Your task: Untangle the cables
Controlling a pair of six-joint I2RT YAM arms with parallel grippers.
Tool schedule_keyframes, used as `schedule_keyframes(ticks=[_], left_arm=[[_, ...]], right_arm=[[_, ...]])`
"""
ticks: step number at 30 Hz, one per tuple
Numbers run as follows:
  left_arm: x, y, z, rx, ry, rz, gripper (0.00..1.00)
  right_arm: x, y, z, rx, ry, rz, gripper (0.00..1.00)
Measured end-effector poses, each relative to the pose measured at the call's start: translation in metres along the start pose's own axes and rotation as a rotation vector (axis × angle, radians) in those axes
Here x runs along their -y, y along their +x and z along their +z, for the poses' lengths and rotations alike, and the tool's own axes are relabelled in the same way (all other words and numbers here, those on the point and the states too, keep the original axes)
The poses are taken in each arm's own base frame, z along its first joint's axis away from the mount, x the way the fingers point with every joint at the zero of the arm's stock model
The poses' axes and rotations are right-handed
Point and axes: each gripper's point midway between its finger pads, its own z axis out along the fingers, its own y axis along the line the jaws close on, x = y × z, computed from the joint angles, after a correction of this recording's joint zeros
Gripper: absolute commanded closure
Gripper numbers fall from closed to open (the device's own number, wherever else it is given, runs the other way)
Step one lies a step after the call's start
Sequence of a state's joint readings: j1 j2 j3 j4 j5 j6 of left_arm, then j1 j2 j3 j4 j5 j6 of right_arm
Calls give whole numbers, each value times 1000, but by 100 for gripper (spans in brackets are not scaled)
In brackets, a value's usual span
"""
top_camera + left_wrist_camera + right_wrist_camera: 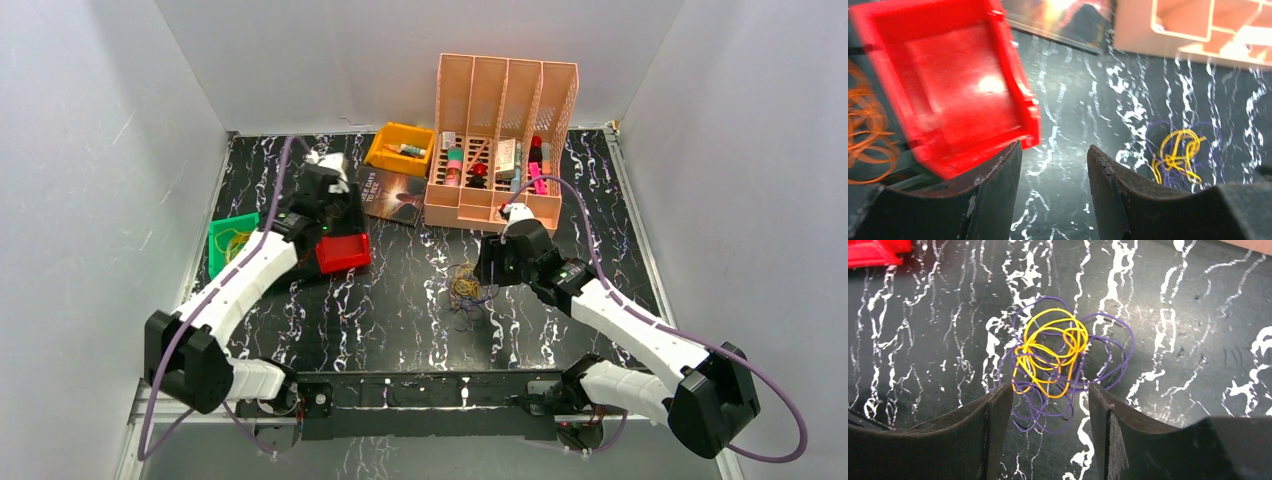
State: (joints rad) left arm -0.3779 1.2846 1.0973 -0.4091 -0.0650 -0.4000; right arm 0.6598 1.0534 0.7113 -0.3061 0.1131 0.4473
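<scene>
the right gripper (1050, 390) is held open and empty just above the yellow and purple cables (1050, 357), tangled mid table (1198, 340) in a roundish clump with no clear long axis; farther off, the left gripper (1054, 150) is parted, empty, beside a red bin (958, 85).

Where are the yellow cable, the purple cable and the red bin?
yellow cable (1042, 360): right wrist view, middle of its coil.
purple cable (1044, 415): right wrist view, its lower loops.
red bin (958, 85): left wrist view, its inner floor.
</scene>
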Motion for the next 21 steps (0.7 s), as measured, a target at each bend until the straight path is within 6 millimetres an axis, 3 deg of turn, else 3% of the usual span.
schedule_keyframes(ticks=[13, 17, 21], left_arm=[[123, 75, 57, -137, 222, 147, 50], [153, 92, 66, -164, 313, 183, 52], [176, 113, 77, -218, 402, 210, 53]], right_arm=[[54, 4, 2, -44, 162, 126, 37], [56, 9, 4, -59, 144, 143, 37], [45, 21, 8, -93, 66, 147, 37]])
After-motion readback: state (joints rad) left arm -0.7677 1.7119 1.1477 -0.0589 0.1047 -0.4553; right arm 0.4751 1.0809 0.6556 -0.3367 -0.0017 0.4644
